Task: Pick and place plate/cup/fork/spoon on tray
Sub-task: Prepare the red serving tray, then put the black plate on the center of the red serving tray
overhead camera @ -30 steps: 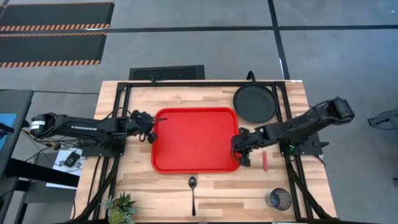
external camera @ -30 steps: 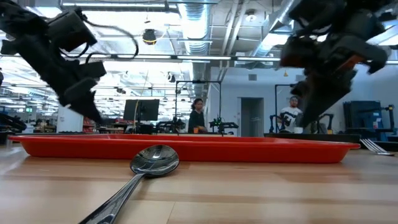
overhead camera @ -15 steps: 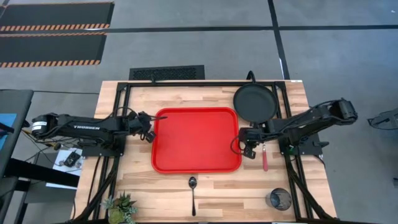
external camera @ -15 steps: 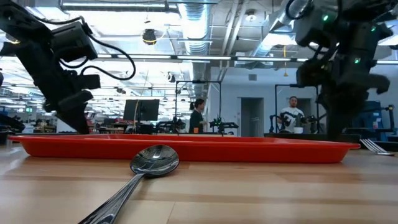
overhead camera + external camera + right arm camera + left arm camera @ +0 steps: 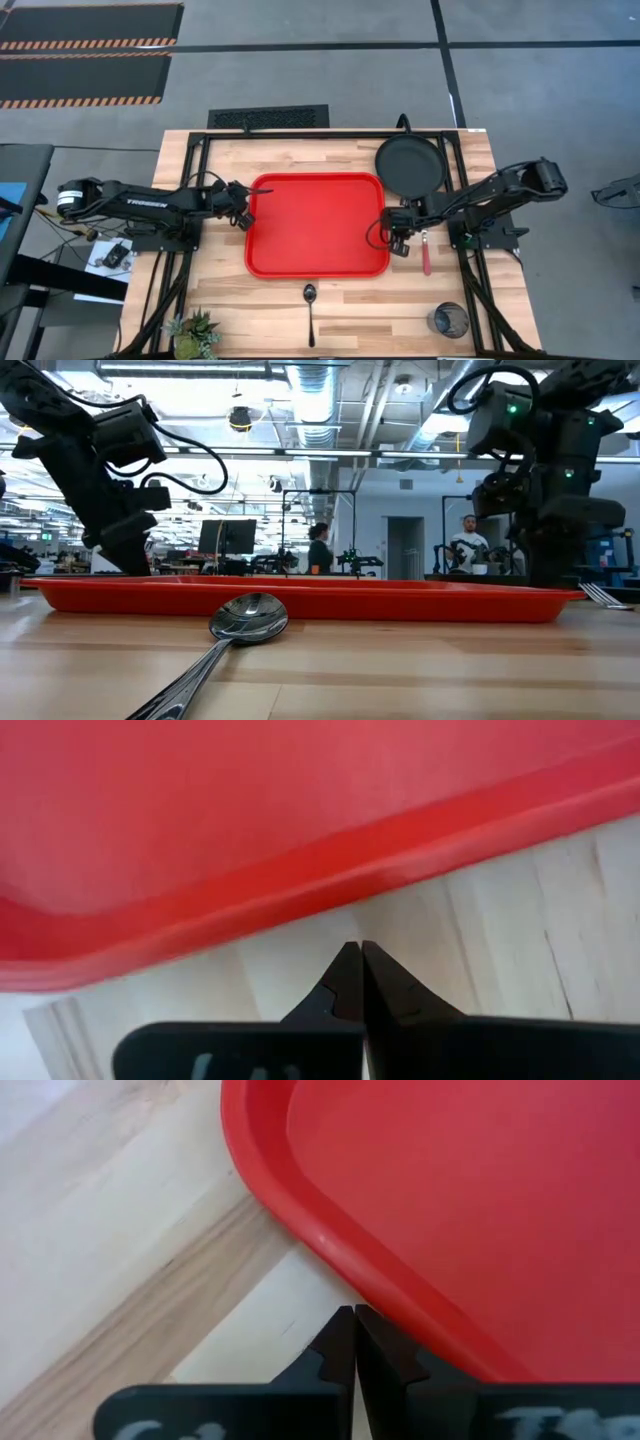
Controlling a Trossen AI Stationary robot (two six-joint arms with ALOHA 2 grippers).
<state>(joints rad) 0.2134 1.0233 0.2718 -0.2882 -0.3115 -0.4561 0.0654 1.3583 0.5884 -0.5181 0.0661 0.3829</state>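
My left gripper [image 5: 243,206] and right gripper [image 5: 396,238] sit low beside the red tray [image 5: 315,222], one at each short edge, fingers [image 5: 352,1355] clenched empty. Plate [image 5: 410,165], fork [image 5: 426,252], spoon [image 5: 310,306] and cup [image 5: 449,321] lie around it on the worktop [image 5: 230,295].

Grey floor [image 5: 330,80] (striped mats [image 5: 85,45]).
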